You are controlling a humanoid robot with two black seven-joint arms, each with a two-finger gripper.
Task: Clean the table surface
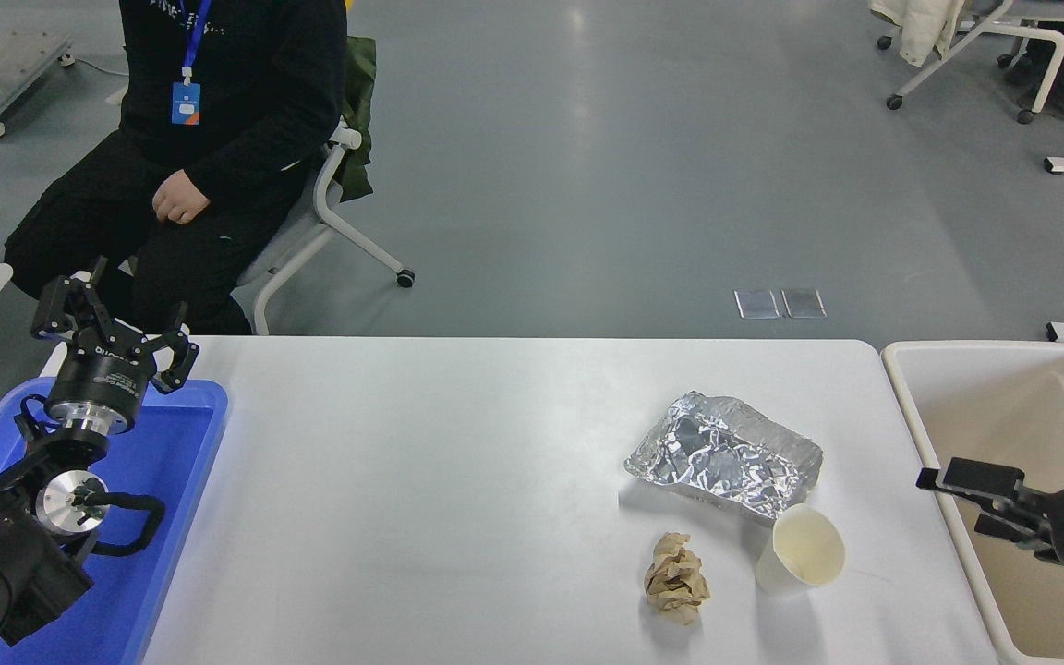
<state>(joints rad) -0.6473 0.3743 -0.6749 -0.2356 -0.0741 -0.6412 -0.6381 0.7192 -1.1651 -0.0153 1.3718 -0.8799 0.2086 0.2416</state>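
We see the large, smooth, matte white rectangular worktop (458, 480) filling the lower middle of the view, with three bits of litter grouped toward its 4 o'clock area. A crumpled silver foil tray (724, 454) lies there, and at its 5 o'clock, touching its near edge, a white paper cup (802, 560) stands upright with its mouth facing up. At 9 o'clock of the cup, just beside it but apart, sits a crumpled ball of brown paper (676, 579).

A blue plastic tray (172, 499) rests off the worktop's 9 o'clock edge, and our left arm is parked over it, its black left claw (116, 325) pointing up toward 12 o'clock with the fingers spread and nothing between them. A beige plastic tub (1003, 397) stands off the 3 o'clock edge. Our right arm comes in low over that tub, and the black right claw (961, 503) points toward 9 o'clock, near the cup but well clear of it; its fingers are parted and hold nothing.

At 11 o'clock beyond the worktop, a person in black clothing (218, 120) sits on a wheeled white chair (329, 222).
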